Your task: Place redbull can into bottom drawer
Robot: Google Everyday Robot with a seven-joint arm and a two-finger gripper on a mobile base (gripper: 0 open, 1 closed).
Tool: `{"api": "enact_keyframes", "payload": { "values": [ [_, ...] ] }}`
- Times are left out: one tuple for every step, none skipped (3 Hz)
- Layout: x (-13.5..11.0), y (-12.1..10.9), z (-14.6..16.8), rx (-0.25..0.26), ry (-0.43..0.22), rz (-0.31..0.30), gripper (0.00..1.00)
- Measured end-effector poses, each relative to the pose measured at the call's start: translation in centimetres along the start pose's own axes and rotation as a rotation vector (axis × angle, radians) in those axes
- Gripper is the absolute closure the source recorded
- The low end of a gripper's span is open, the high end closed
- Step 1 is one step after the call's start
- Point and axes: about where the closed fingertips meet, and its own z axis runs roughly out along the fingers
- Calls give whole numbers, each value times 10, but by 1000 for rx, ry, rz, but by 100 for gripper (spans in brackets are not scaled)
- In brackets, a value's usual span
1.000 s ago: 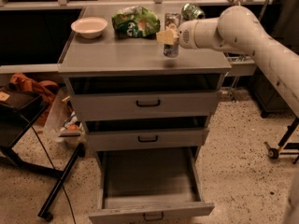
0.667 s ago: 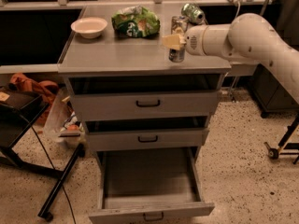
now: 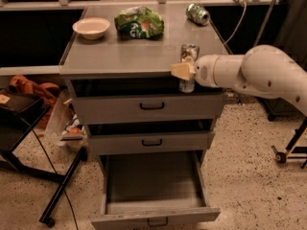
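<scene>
Shifted since the earlier frame: tall slim silver-and-blue metal redbull can (image 3: 190, 52), brought from the grey cabinet top (image 3: 134, 51) out past its front edge. It is held upright, clasped in the cream two-finger gripper (image 3: 186, 72). The open grey metal bottom drawer (image 3: 144, 215) lies straight below, slightly leftward.

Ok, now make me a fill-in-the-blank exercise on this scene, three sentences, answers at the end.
1. The gripper, at the front edge of the cabinet top, holds the redbull can ____, not tilted.
2. The bottom drawer is pulled ____.
3. The green can at the back lies on its ____.
Missing words: upright; open; side.
</scene>
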Motion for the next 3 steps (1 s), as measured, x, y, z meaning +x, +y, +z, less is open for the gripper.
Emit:
{"api": "enact_keyframes", "payload": {
  "values": [
    [65,-1,13,31,73,59,100],
    [122,-10,34,44,101,130,100],
    [174,-28,55,20,126,210,100]
  ]
}}
